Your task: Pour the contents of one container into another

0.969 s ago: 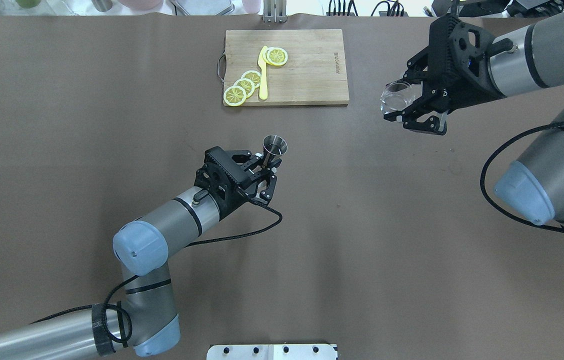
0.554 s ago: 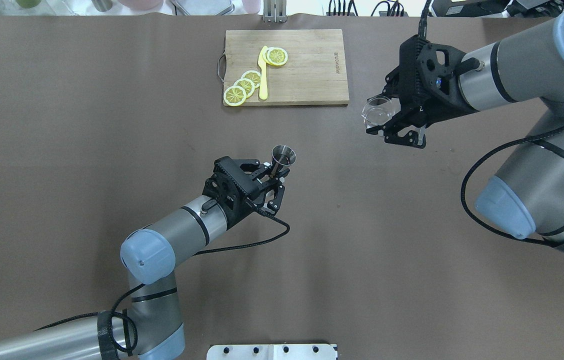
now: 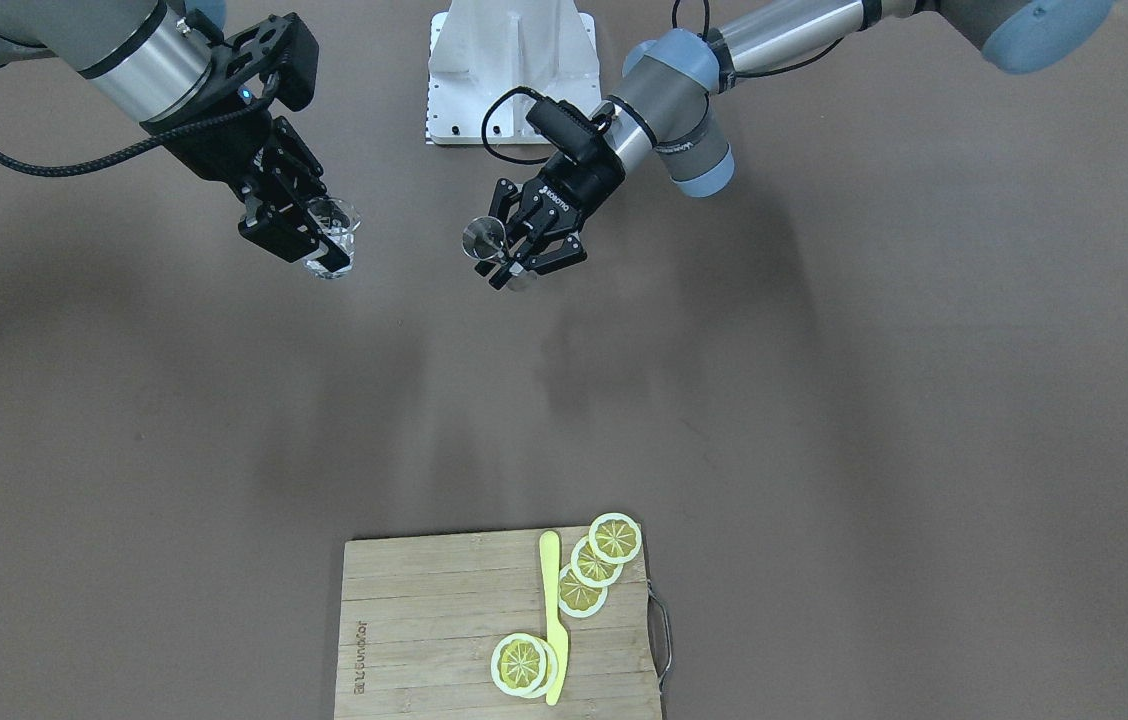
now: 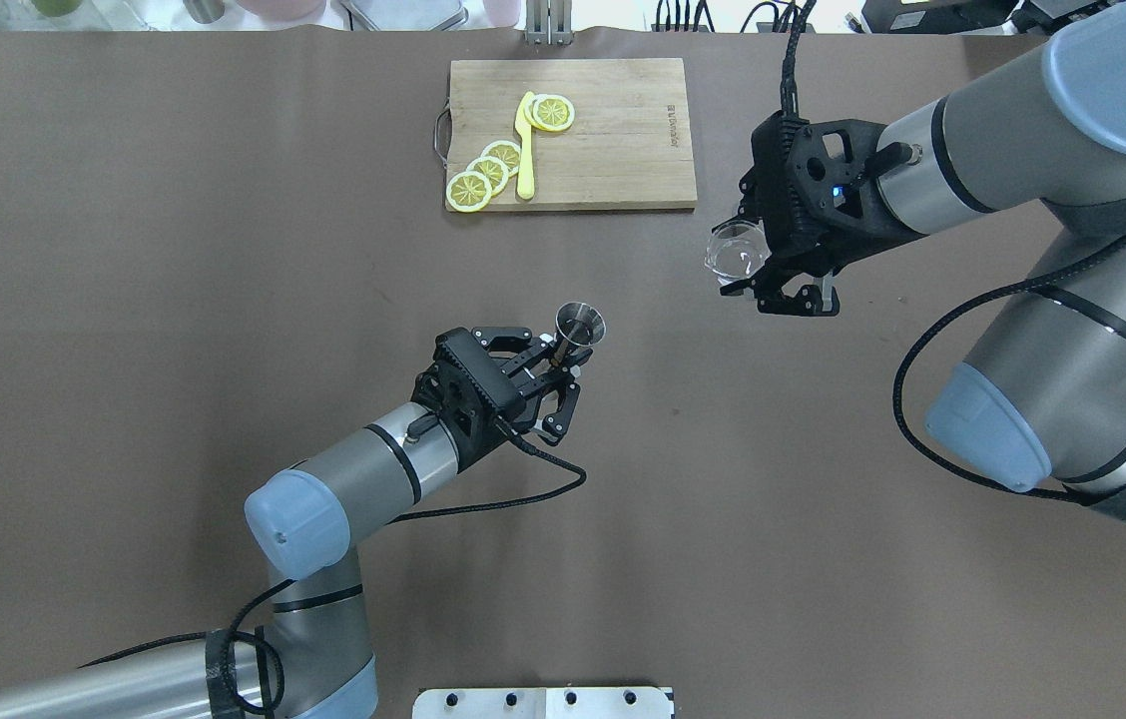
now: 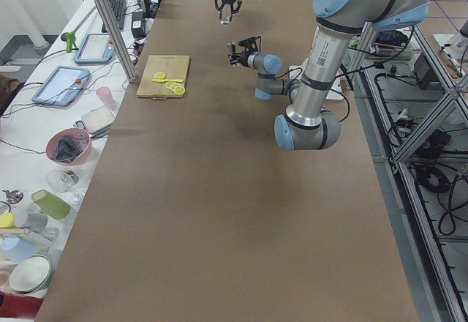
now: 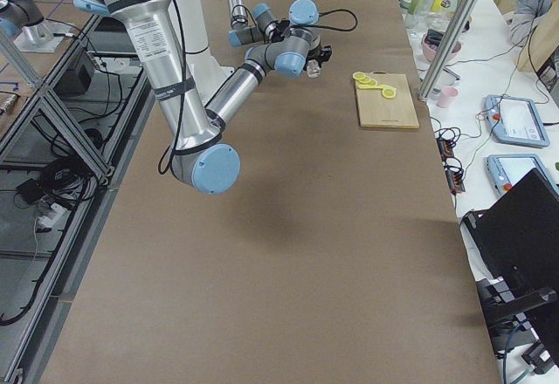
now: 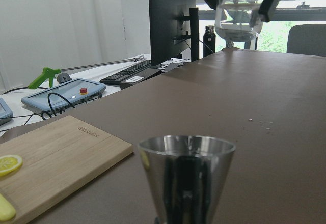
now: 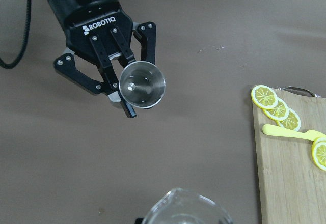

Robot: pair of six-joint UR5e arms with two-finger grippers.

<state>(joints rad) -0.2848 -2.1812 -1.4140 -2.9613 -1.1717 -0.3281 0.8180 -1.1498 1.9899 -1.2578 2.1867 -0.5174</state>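
Left claw (image 4: pixel 564 358) is clamped on upright steel jigger (image 4: pixel 580 325), near the cutting board (image 4: pixel 613 150). Right claw (image 4: pixel 751 258) is closed around glass beaker (image 4: pixel 729 250), held aloft beside the board.

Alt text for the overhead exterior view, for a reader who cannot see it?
Two robot arms hold containers apart over a brown table: the left hand grips an upright steel jigger near the centre, the right hand a clear glass cup farther right. At the far edge lies a cutting board with lemon slices and a yellow knife.
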